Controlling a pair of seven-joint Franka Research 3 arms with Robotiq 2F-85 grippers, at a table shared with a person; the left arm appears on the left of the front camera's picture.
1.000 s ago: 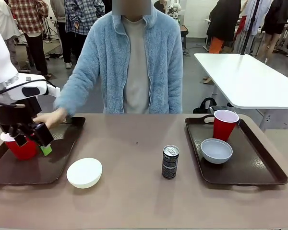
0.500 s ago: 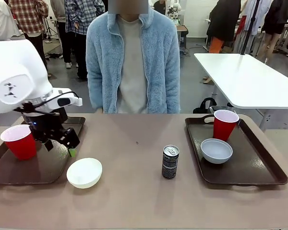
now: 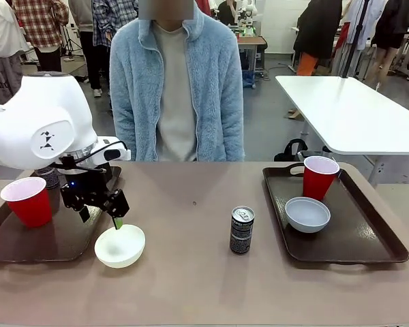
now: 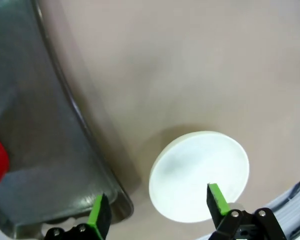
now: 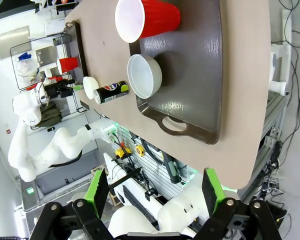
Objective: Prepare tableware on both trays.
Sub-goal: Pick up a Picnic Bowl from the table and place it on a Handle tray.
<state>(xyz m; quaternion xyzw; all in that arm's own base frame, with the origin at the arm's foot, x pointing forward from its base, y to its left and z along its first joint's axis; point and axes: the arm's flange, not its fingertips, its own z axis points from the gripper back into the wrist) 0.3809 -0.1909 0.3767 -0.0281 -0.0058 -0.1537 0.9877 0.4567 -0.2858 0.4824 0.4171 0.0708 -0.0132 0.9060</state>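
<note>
Judged past halfway, going left to right. Left tray: loaded with left cup and, behind it, what looks like left can, partly hidden by the arm. Lacking only white bowl, which sits on tabletop just beside that tray's right rim. Middle can: upright on tabletop between the trays, well apart from both, probably meant for right tray. Right tray: loaded with right cup and grey bowl, close together.

Left to do, by this reckoning: white bowl onto left tray, middle can onto right tray.

Left gripper: pointing down low over the white bowl's far rim, jaws spread wide, gripping nothing. Seen from its wrist, one pad over the bowl, the other toward the tray rim. Right gripper: hanging high out past the table's near edge, looking slantwise across at right tray, jaws wide apart, empty.
</note>
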